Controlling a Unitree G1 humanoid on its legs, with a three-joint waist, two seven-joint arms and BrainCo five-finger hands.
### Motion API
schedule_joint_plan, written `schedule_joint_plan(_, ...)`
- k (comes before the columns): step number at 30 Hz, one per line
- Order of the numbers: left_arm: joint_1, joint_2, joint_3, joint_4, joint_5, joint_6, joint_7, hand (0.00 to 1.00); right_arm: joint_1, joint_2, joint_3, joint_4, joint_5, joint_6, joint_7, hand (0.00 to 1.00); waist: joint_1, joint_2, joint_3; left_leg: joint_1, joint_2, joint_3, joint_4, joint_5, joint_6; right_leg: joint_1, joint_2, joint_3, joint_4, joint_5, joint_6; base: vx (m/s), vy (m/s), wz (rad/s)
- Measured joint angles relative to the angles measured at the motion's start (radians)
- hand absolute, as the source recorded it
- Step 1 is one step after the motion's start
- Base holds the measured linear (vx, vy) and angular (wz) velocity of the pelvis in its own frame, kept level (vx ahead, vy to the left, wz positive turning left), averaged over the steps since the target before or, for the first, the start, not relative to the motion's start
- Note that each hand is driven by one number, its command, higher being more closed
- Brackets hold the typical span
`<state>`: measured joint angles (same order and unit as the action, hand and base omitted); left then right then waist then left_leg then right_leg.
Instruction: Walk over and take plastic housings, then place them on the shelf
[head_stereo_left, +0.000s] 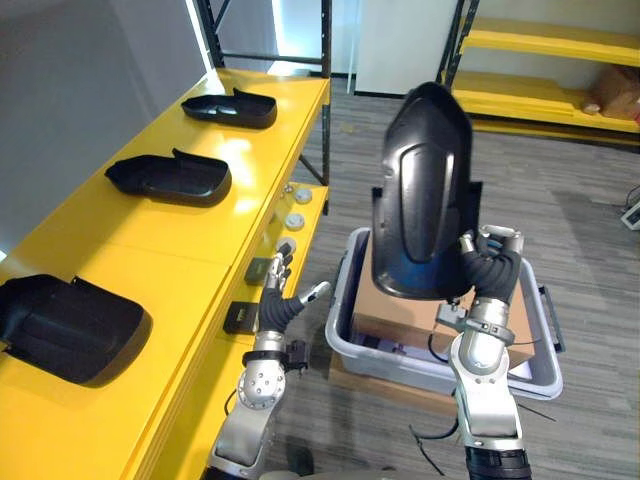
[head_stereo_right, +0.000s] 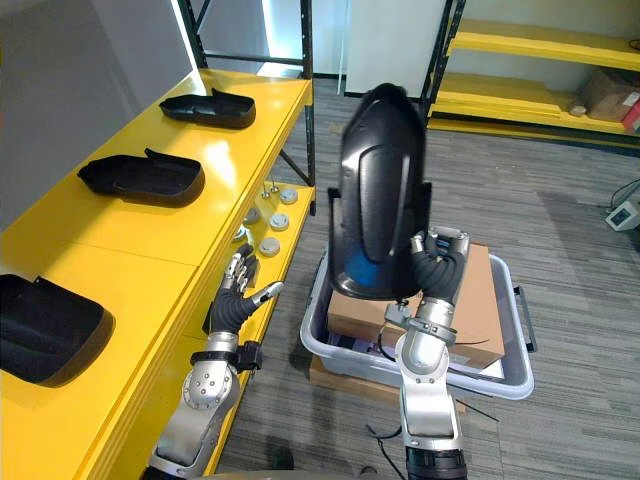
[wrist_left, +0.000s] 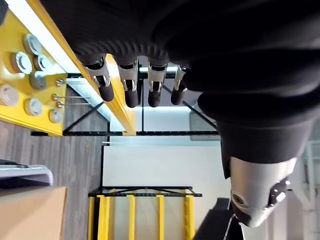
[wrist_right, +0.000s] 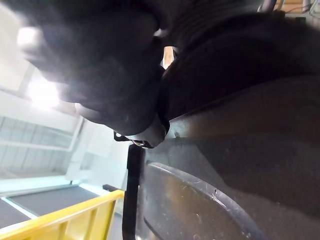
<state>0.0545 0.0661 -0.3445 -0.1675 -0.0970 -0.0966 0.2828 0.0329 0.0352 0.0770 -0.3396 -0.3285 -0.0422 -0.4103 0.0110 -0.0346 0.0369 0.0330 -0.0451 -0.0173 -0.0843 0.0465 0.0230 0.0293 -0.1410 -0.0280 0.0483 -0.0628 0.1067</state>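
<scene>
My right hand (head_stereo_left: 490, 268) is shut on a black plastic housing (head_stereo_left: 425, 190) and holds it upright above a grey bin (head_stereo_left: 345, 335). In the right wrist view the housing's dark shell (wrist_right: 240, 165) lies right against the hand. Three more black housings (head_stereo_left: 232, 107) (head_stereo_left: 170, 178) (head_stereo_left: 70, 325) lie in a row on the yellow shelf (head_stereo_left: 190, 250) to the left. Below the shelf's front edge my left hand (head_stereo_right: 238, 295) is open and holds nothing; its fingers (wrist_left: 130, 85) are straight.
The grey bin holds a cardboard box (head_stereo_left: 390, 320) and stands on the grey floor beside the shelf. Small round parts (head_stereo_left: 295, 205) lie on a lower yellow level. A second yellow rack (head_stereo_left: 540, 70) stands at the back right.
</scene>
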Motion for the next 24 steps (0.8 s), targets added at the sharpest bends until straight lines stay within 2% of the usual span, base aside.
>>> schedule_joint_plan(5,-0.044,0.023,-0.041,-0.002,-0.089,-0.002,-0.007,0.00,-0.001,-0.018,0.065,0.000,-0.028,-0.011,0.006,1.00,-0.009,0.000,0.000,0.003,-0.001,0.006,0.000,0.000,0.000,0.000,0.000,0.006,0.000,0.002,0.000,-0.03,-0.012,-0.04)
schedule_joint_plan(7,-0.057,0.033,-0.056,-0.002,-0.111,-0.002,-0.020,0.00,-0.004,-0.037,0.105,0.000,-0.037,-0.022,0.019,1.00,-0.024,0.000,-0.002,0.003,-0.001,0.007,0.000,0.000,0.000,0.000,0.000,0.007,-0.001,0.003,0.000,-0.01,-0.009,-0.02)
schedule_joint_plan(14,-0.084,0.052,-0.079,-0.002,-0.164,-0.001,-0.017,0.00,-0.005,-0.070,0.168,0.000,-0.038,-0.030,0.022,1.00,-0.032,0.003,-0.019,0.007,0.000,0.025,0.000,-0.002,0.003,-0.001,0.001,0.024,-0.011,0.013,-0.001,-0.03,-0.012,-0.07)
schedule_joint_plan(15,-0.087,0.058,-0.083,-0.002,-0.172,0.001,-0.016,1.00,-0.005,-0.078,0.177,0.000,-0.038,-0.030,0.022,1.00,-0.037,0.003,-0.019,0.007,0.000,0.025,0.000,-0.002,0.003,-0.001,0.001,0.026,-0.012,0.015,-0.001,-0.05,-0.013,-0.04)
schedule_joint_plan(24,-0.143,0.076,-0.099,0.003,-0.227,0.005,0.010,1.00,-0.043,-0.126,0.217,0.001,-0.034,-0.049,0.015,1.00,-0.052,0.002,-0.027,-0.002,-0.003,0.041,-0.001,-0.001,0.004,-0.017,0.001,0.041,-0.016,0.024,0.001,-0.04,-0.014,-0.06)
